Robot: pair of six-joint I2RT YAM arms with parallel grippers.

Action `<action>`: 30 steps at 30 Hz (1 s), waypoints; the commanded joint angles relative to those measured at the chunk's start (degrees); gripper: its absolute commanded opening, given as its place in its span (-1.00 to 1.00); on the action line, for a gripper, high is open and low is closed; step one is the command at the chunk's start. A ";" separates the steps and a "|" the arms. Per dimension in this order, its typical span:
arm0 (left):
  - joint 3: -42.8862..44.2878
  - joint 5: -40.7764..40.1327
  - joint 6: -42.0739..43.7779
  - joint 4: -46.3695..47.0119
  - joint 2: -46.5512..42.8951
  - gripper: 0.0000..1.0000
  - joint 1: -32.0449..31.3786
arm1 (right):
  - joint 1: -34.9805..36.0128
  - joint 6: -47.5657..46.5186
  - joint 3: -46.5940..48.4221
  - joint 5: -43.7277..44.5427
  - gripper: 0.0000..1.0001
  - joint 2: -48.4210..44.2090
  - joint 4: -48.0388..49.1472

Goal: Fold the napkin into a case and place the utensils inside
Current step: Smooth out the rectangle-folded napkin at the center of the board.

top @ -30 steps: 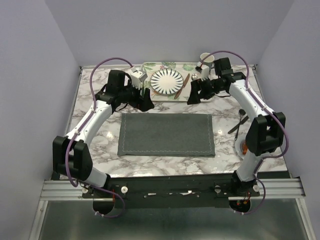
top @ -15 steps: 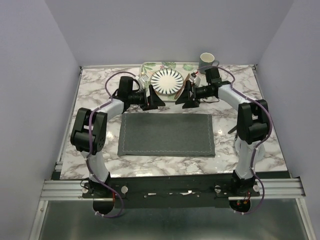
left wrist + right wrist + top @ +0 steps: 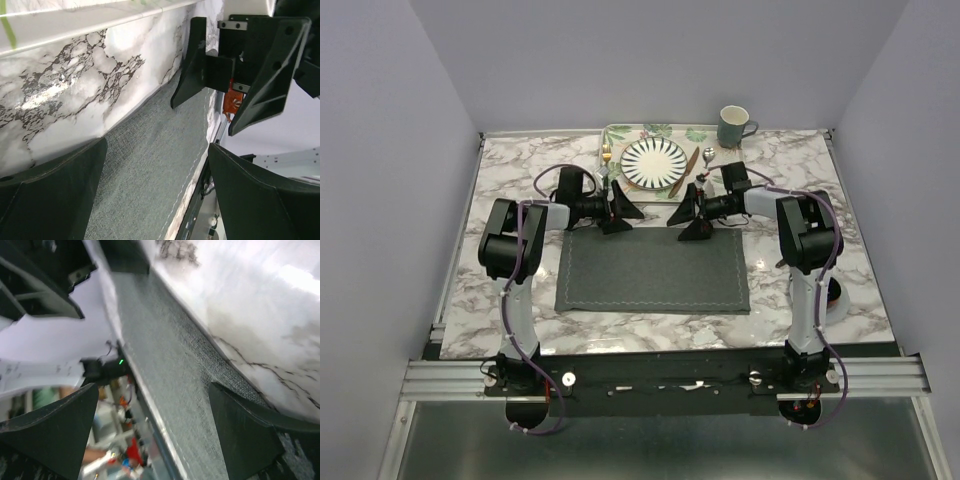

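The napkin (image 3: pixel 652 270) lies spread flat on the table (image 3: pixel 500 165). At its far edge the left pincer (image 3: pixel 626 214) and right pincer (image 3: pixel 684 222) face each other, both spread wide and holding nothing. Beyond the napkin, the fork (image 3: pixel 607 158) and knife (image 3: pixel 682 172) flank the striped plate (image 3: pixel 654 163).

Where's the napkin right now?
Top view: the napkin lies flat at the centre of the table, nearer than the striped plate, with the left pincer and right pincer at its far edge.
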 commanded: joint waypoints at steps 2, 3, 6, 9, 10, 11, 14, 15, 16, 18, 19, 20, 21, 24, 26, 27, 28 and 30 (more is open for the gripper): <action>-2.81 1.57 -0.05 3.04 2.44 0.97 1.82 | -1.14 0.71 -2.18 -3.17 1.00 5.88 0.99; -3.08 1.48 0.04 3.04 2.44 0.97 2.08 | -1.23 0.71 -2.00 -3.17 1.00 6.31 0.99; -4.22 1.83 0.31 3.66 2.27 0.97 2.61 | -1.85 0.62 -1.04 -4.22 1.00 7.98 0.64; -4.40 4.02 1.88 3.83 -0.18 0.97 2.78 | -1.94 -0.43 1.07 -6.85 1.00 6.77 -1.46; -4.40 4.64 2.06 3.92 -2.19 0.97 2.78 | -1.85 -0.26 0.90 -7.56 1.00 5.45 -1.56; -4.49 4.99 1.98 3.83 -3.43 0.97 2.70 | -1.68 0.18 0.64 -8.26 1.00 2.66 -1.56; -5.89 5.70 1.54 4.01 -7.48 0.97 2.70 | -1.32 1.41 -1.11 -9.58 1.00 -2.10 -1.47; -6.42 5.70 1.36 4.01 -8.27 0.97 2.87 | -1.32 1.50 -1.65 -9.41 1.00 -4.38 -1.38; -6.86 5.44 1.19 4.01 -9.41 0.97 2.96 | -1.41 1.68 -2.09 -9.23 1.00 -4.93 -1.38; -8.52 5.09 1.27 4.01 -9.95 0.97 3.40 | -1.67 0.80 -3.40 -9.23 1.00 -4.85 -1.56; -9.05 5.00 1.45 4.10 -9.77 0.97 4.10 | -2.37 0.62 -4.02 -9.15 1.00 -4.23 -1.56; -10.01 4.56 1.80 4.01 -9.60 0.97 4.45 | -2.81 0.36 -4.37 -9.32 1.00 -3.71 -1.56; -10.29 4.56 1.97 4.01 -9.34 0.97 4.98 | -3.34 0.27 -4.81 -9.58 1.00 -3.00 -1.65; -10.90 4.56 3.12 4.01 -7.76 0.97 7.35 | -5.88 -1.39 -5.51 -8.89 1.00 -0.89 -2.52; -10.73 4.47 5.05 2.88 -6.00 0.97 8.93 | -7.29 -2.45 -5.61 -8.79 1.00 0.95 -3.05; -10.55 4.47 5.57 2.69 -5.21 0.97 9.46 | -7.73 -2.98 -5.35 -8.53 1.00 1.74 -4.44; -10.47 4.73 5.67 2.60 -3.55 0.97 9.90 | -8.09 -3.68 -4.91 -8.18 1.00 2.44 -5.24; -9.94 5.26 6.54 2.60 -2.05 0.97 10.96 | -8.44 -5.53 -4.47 -7.30 1.00 4.47 -7.00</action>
